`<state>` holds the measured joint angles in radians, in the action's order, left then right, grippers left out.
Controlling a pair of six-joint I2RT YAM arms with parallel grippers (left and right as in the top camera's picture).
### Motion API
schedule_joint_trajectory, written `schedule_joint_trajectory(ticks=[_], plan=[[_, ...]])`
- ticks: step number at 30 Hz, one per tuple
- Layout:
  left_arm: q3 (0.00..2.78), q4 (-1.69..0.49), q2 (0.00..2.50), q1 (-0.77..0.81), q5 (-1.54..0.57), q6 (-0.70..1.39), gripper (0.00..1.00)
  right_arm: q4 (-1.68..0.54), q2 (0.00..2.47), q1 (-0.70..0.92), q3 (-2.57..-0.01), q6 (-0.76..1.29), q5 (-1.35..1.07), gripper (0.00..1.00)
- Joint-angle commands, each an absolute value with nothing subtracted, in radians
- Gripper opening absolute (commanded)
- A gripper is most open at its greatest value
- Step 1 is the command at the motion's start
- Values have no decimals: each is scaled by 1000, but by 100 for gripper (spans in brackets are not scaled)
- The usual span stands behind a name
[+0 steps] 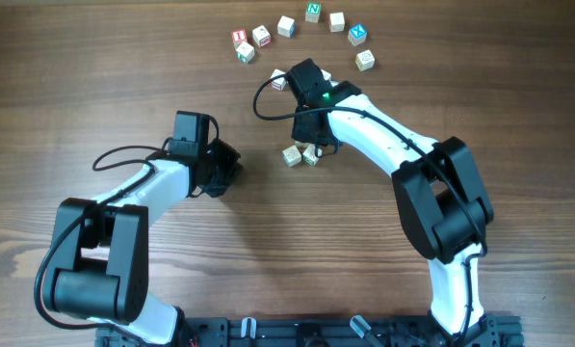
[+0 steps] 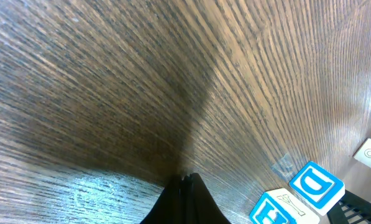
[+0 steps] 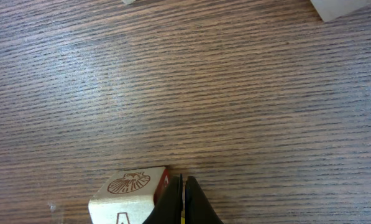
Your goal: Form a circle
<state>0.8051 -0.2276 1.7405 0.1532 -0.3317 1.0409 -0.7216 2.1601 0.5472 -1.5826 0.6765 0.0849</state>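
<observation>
Several pale alphabet cubes lie in a loose arc at the table's far side, from a red-lettered one (image 1: pixel 240 38) past a green N (image 1: pixel 313 12) to a plain one (image 1: pixel 365 60); no closed circle shows. Two more cubes (image 1: pixel 293 154) sit side by side mid-table. My right gripper (image 1: pixel 314 145) is shut and empty, its tip (image 3: pixel 182 180) against the right side of a cube with a shell drawing (image 3: pixel 130 185). Left of that pair, my left gripper (image 1: pixel 231 172) hangs shut on nothing (image 2: pixel 186 177). Two blue-faced cubes (image 2: pixel 316 183) lie to its right.
Another cube (image 1: pixel 279 82) peeks out beside the right wrist, partly hidden by it. A pale cube corner (image 3: pixel 340 7) shows at the top right of the right wrist view. Both arms reach in from the table's near edge.
</observation>
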Motion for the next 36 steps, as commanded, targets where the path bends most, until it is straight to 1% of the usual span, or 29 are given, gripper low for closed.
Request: schedule_joint_trajectory(ticks=[1, 10, 15, 24, 26, 28, 31, 34, 36], plan=[[757, -256, 1786, 142, -239, 1029, 4, -720, 2136, 547, -1596, 677, 68, 5], [757, -256, 1786, 142, -239, 1029, 4, -719, 2136, 547, -1596, 670, 68, 4], [757, -256, 1786, 142, -239, 1029, 4, -700, 2136, 547, -1596, 628, 51, 5], [757, -256, 1786, 143, -239, 1029, 4, -752, 2136, 546, -1595, 791, 194, 5], [757, -256, 1786, 144, -239, 1029, 4, -749, 2136, 543, -1595, 802, 214, 4], [757, -256, 1786, 144, -239, 1029, 4, -732, 2136, 536, -1595, 782, 208, 4], [757, -255, 1786, 147, -239, 1029, 4, -667, 2133, 532, -1605, 682, 197, 4], [757, -255, 1786, 147, -239, 1029, 4, -638, 2122, 529, -1641, 661, 195, 4], [757, -252, 1786, 147, -239, 1029, 4, -582, 2116, 529, -1653, 595, 72, 4]])
